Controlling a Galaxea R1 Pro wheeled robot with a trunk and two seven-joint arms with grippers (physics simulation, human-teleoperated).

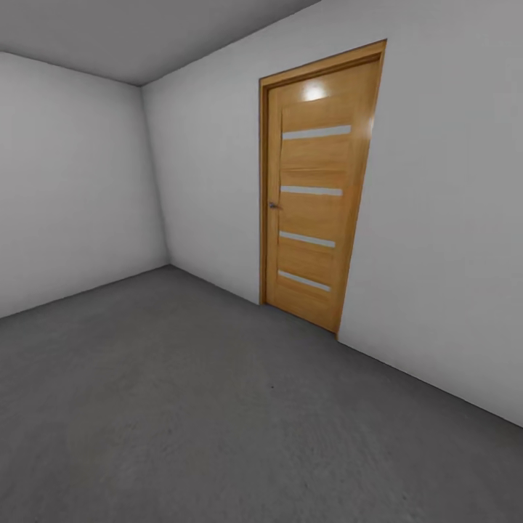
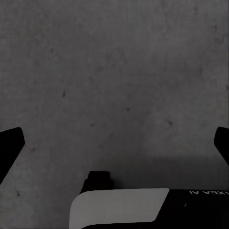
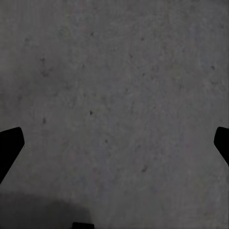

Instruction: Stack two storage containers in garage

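A: Where are we?
B: In the garage (image 1: 80, 174): white walls, a shut wooden door (image 1: 316, 192) ahead to the right, and its corner to the left.
A: Room to move?
B: The grey concrete floor (image 1: 189, 407) runs bare to both walls.
A: The tools?
B: The left tool (image 2: 114, 143) and right tool (image 3: 114, 143) hang over that floor, fingers spread wide, gripping nothing.

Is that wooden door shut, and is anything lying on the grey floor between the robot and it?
The wooden door looks shut in its frame in the white wall. On the grey concrete floor before it, nothing visible lies in the way. Both grippers, left and right, are open over bare floor, holding nothing.
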